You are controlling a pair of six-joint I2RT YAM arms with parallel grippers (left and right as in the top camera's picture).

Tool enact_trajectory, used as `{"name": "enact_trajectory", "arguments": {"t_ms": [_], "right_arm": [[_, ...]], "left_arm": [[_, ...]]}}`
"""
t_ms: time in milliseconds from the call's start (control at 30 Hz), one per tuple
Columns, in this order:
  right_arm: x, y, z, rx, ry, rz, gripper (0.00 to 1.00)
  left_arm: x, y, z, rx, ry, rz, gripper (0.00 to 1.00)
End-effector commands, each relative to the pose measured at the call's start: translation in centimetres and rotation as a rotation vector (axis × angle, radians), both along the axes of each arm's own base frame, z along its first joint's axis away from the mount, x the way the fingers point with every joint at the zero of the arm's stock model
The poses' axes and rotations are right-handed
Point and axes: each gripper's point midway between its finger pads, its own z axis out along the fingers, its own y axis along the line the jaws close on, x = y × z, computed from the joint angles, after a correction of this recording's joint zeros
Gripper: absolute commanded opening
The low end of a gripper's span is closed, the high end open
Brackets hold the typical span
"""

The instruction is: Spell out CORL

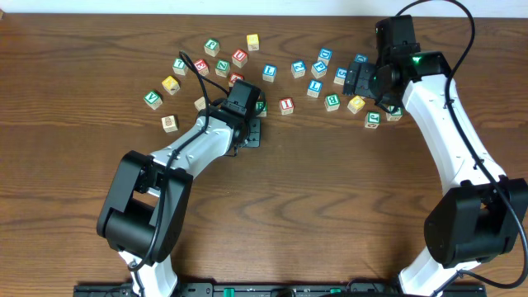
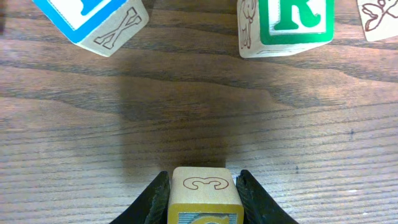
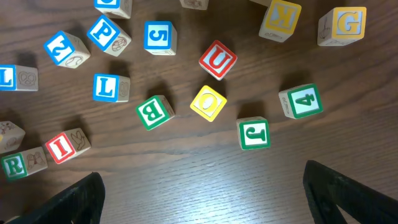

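Observation:
My left gripper [image 1: 251,130] [image 2: 203,198] is shut on a yellow-edged wooden block [image 2: 204,190] with an outlined 3 on its top face. Its letter face is mostly cut off, and it rests low on the table. A green R block [image 2: 292,25] lies just ahead of it and also shows in the right wrist view [image 3: 18,163]. My right gripper [image 1: 361,78] [image 3: 204,199] is open and empty, high above the block scatter. Below it lie a yellow O block [image 3: 208,102] and a blue L block [image 3: 111,87].
Loose letter blocks lie across the back of the table [image 1: 330,206]: green B [image 3: 155,112], red U [image 3: 217,60], green J [image 3: 254,134], green 4 [image 3: 301,101], red I [image 3: 65,146], blue 5 [image 3: 160,36]. A blue block [image 2: 93,18] lies ahead of the left gripper.

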Motion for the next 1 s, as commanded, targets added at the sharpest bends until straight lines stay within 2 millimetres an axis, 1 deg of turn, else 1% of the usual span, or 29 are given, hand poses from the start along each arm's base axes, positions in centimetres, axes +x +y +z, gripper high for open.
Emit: {"name": "enact_trajectory", "arguments": {"t_ms": [0,167,467,500,533,633,967], "right_arm": [[-0.22,0.06,-0.02,-0.006,0.003,-0.009,0.97],[-0.24,0.06,-0.03,-0.007,0.003,-0.009,0.97],[-0.23,0.06,-0.03,-0.007,0.003,-0.009,0.97],[-0.24,0.06,-0.03,-0.007,0.003,-0.009,0.97],[-0.24,0.06,-0.03,-0.007,0.003,-0.009,0.97],[-0.24,0.06,-0.03,-0.007,0.003,-0.009,0.97],[-0.24,0.06,-0.03,-0.007,0.003,-0.009,0.97]], "left_arm": [[0.35,0.13,-0.61,0.019,0.004,0.008,0.27],[0.2,0.12,-0.7,0.011,0.013,0.024,0.27],[0.01,0.14,-0.77,0.011,0.022,0.026,0.29],[0.0,0.12,-0.77,0.011,0.022,0.026,0.38],[0.0,0.12,-0.77,0.011,0.022,0.026,0.39],[0.01,0.14,-0.77,0.011,0.022,0.026,0.4],[-0.03,0.15,-0.78,0.011,0.023,0.026,0.4]]}}
